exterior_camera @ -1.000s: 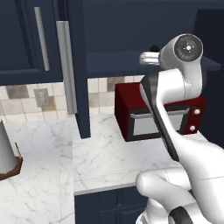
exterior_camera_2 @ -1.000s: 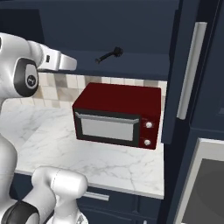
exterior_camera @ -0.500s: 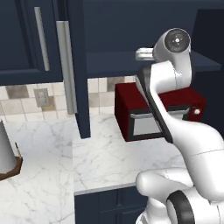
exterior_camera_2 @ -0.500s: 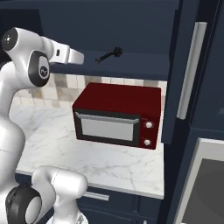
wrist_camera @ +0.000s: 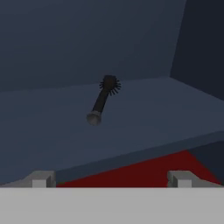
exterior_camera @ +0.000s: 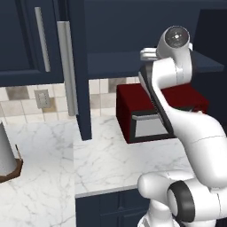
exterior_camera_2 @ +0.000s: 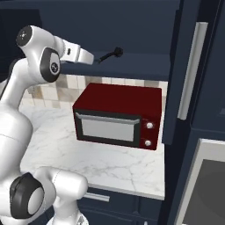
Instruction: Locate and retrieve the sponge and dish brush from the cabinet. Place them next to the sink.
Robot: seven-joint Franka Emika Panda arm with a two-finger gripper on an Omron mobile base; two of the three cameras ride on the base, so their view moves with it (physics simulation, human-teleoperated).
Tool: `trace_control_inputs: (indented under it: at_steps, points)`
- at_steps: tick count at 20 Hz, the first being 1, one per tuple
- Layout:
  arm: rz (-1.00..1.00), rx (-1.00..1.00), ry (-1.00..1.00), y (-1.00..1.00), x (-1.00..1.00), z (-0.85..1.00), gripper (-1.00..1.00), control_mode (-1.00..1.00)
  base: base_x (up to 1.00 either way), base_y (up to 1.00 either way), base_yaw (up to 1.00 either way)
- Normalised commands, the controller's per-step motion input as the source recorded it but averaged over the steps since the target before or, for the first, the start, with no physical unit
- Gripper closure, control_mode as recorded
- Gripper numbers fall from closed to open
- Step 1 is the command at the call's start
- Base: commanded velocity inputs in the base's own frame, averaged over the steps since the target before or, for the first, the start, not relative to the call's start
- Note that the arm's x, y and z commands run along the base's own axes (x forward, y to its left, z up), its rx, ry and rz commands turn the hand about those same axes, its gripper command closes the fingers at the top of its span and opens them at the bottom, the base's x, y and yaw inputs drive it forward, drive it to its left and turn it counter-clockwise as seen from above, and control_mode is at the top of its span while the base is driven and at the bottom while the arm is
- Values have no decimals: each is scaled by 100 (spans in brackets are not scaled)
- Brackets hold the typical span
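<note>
Dish brush (wrist_camera: 102, 100) lying on cabinet (wrist_camera: 144, 118) shelf, ahead of tool (wrist_camera: 111, 178), apart, jaws spread wide

You see the cabinet (exterior_camera_2: 132, 26) in dark navy, with its shelf the same flat blue and long silver bar handles (exterior_camera_2: 190, 70). The dish brush (wrist_camera: 101, 100) on that shelf is black with a paler grey end cap. Below the cabinet, the microwave (exterior_camera_2: 117, 115) is deep red with a dark door frame, a grey window and two white knobs. The countertop (exterior_camera: 88, 159) under the microwave is white marble with grey veins, backed by beige and tan tiles (exterior_camera: 26, 95).
</note>
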Motion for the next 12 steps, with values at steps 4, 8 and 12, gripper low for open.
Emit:
trace_control_inputs:
  at_steps: [4, 8, 12]
  points:
    - [0, 0, 1, -3, 30, -4, -100, -100, 0, 0, 0]
    - [0, 0, 2, -6, 39, 0, -100, -100, 0, 0, 0]
    - [0, 0, 7, -16, 35, -1, -100, -100, 0, 0, 0]
